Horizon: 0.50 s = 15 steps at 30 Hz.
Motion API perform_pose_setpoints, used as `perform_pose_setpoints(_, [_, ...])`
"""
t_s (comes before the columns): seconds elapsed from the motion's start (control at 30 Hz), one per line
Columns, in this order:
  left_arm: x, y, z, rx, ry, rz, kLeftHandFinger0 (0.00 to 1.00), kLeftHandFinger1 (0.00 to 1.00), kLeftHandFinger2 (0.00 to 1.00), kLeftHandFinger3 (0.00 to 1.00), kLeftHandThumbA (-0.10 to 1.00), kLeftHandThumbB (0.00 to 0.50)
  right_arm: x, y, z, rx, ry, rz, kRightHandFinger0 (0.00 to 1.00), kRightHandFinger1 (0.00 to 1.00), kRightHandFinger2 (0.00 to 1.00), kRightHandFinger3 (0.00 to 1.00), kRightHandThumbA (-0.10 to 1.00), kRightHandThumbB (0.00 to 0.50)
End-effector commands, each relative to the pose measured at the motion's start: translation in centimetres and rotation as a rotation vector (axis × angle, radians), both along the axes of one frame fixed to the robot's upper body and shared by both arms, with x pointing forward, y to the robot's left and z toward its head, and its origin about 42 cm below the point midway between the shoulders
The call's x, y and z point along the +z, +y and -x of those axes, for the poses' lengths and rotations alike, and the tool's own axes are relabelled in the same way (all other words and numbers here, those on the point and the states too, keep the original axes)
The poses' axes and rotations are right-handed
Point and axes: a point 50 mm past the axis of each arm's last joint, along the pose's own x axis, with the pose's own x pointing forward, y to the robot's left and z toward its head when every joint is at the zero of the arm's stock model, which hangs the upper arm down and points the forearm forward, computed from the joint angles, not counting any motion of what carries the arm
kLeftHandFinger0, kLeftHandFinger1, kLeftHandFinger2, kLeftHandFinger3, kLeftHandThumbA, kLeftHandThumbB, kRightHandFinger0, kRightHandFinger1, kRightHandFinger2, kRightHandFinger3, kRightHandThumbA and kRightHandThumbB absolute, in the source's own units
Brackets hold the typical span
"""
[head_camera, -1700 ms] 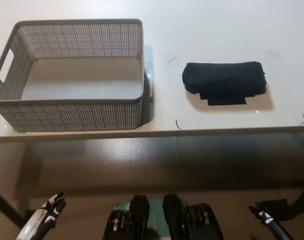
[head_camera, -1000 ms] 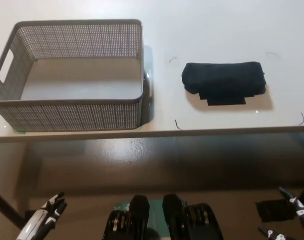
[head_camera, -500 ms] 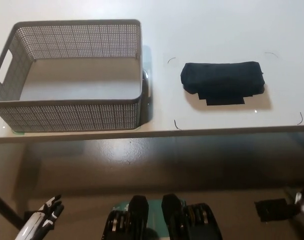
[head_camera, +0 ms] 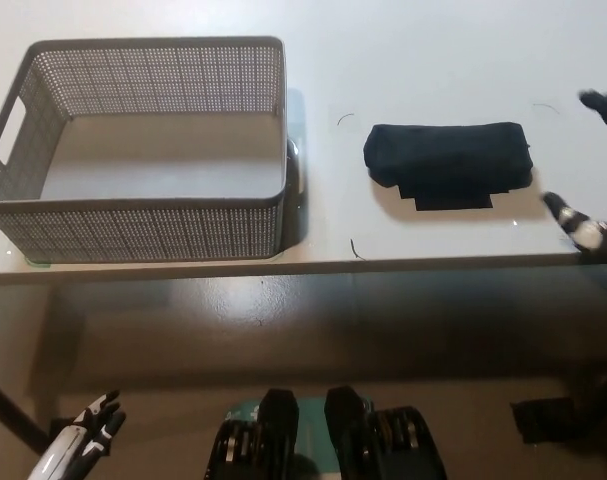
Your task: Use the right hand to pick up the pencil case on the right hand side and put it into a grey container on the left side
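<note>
The black pencil case (head_camera: 448, 163) lies on the white table (head_camera: 413, 60), right of centre, inside thin corner marks. The grey mesh container (head_camera: 135, 205) stands at the left and holds nothing. My black right hand (head_camera: 595, 175) is at the picture's right edge, just right of the pencil case and apart from it, fingers spread wide, open. My white left hand (head_camera: 83, 440) rests low at the bottom left, below the table's front edge, fingers apart.
The table's front edge (head_camera: 303, 268) runs across the middle of the picture; below it is the dim floor. A dark object (head_camera: 548, 418) sits on the floor at the lower right.
My right hand has risen from below the table at the bottom right up to table height beside the pencil case. Pencil case, container and left hand have stayed put.
</note>
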Motion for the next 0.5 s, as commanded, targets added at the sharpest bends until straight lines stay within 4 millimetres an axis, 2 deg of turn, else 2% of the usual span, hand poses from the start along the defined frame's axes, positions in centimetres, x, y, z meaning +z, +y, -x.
perform_pose_setpoints(0.0, [0.9, 1.0, -0.1, -0.027, -0.039, -0.027, 1.00, 1.00, 1.00, 1.00, 1.00, 0.278, 4.2, 0.8, -6.0, -0.112, -0.008, 0.268, 1.00, 1.00, 1.00, 1.00, 0.72, 0.500])
perform_pose_setpoints(0.03, [0.9, 0.9, 0.0, -0.027, -0.039, -0.029, 1.00, 1.00, 1.00, 1.00, 1.00, 0.278, 4.3, 0.9, -6.3, -0.115, -0.005, 0.276, 1.00, 1.00, 1.00, 1.00, 0.73, 0.500])
perform_pose_setpoints(0.1, [0.9, 0.9, 0.0, -0.030, -0.049, -0.034, 1.00, 1.00, 1.00, 1.00, 1.00, 0.288, 5.1, 1.6, -8.9, -0.128, 0.025, 0.308, 1.00, 1.00, 1.00, 1.00, 0.73, 0.500])
perform_pose_setpoints(0.27, [0.8, 0.8, 0.0, -0.027, -0.042, -0.025, 1.00, 1.00, 1.00, 1.00, 1.00, 0.294, 5.5, 2.3, -12.7, -0.154, 0.057, 0.386, 1.00, 1.00, 1.00, 1.00, 0.74, 0.500])
perform_pose_setpoints(0.33, [0.8, 0.9, -0.2, -0.029, -0.042, -0.033, 1.00, 1.00, 1.00, 1.00, 1.00, 0.280, 5.7, 2.8, -14.6, -0.178, 0.084, 0.425, 1.00, 1.00, 1.00, 1.00, 0.75, 0.500])
perform_pose_setpoints(0.43, [0.6, 0.8, 0.0, -0.032, -0.036, -0.041, 1.00, 1.00, 1.00, 1.00, 1.00, 0.284, 5.7, 3.4, -16.5, -0.195, 0.131, 0.444, 1.00, 1.00, 1.00, 1.00, 0.75, 0.500])
perform_pose_setpoints(0.47, [0.6, 0.8, 0.0, -0.033, -0.035, -0.042, 1.00, 1.00, 1.00, 1.00, 1.00, 0.285, 5.6, 3.4, -16.6, -0.195, 0.133, 0.444, 1.00, 1.00, 1.00, 1.00, 0.75, 0.500])
